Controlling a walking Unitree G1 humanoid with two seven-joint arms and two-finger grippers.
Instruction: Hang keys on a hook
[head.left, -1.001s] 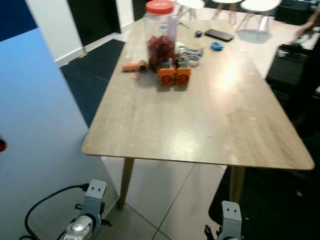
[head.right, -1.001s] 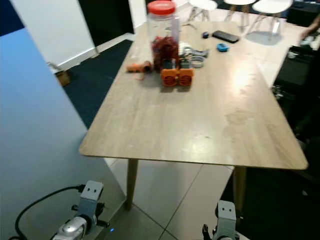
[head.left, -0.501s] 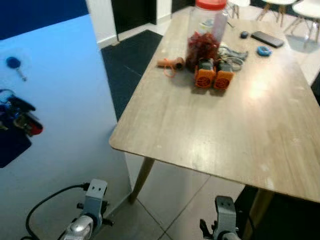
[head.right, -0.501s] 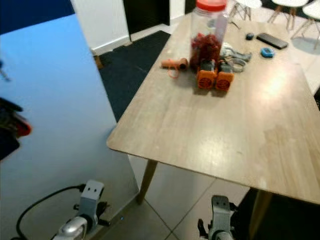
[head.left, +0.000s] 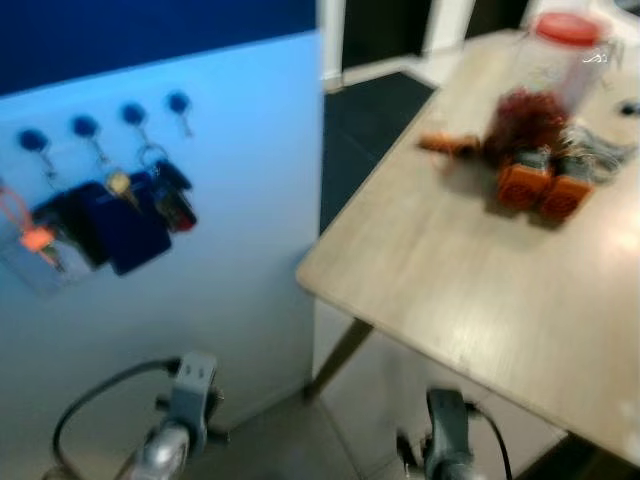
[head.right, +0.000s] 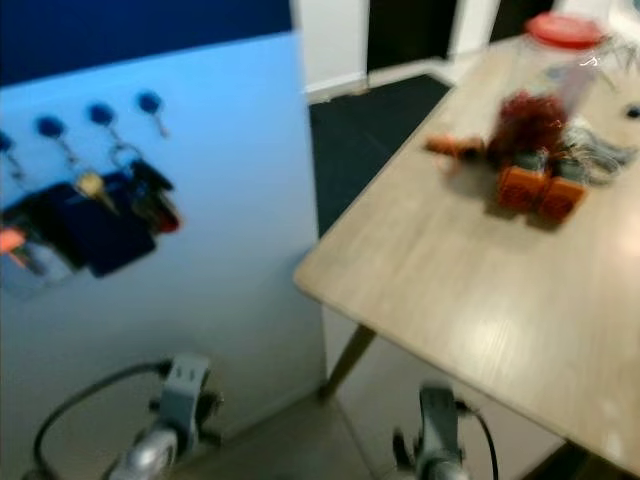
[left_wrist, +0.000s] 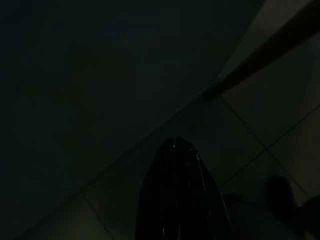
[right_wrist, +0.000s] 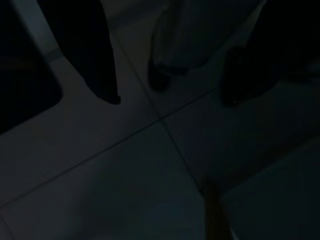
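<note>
keys (head.left: 150, 195) on blue hooks (head.left: 133, 114), wooden table (head.left: 480, 290) alongside

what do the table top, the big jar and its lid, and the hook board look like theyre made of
Light wooden table top: wood or wood-look laminate, judging by grain streaks and a soft sheen. Tall clear jar: see-through, glass or plastic, can't tell; its red lid looks like plastic. Pale blue hook board: smooth, matte, material unclear.
</note>
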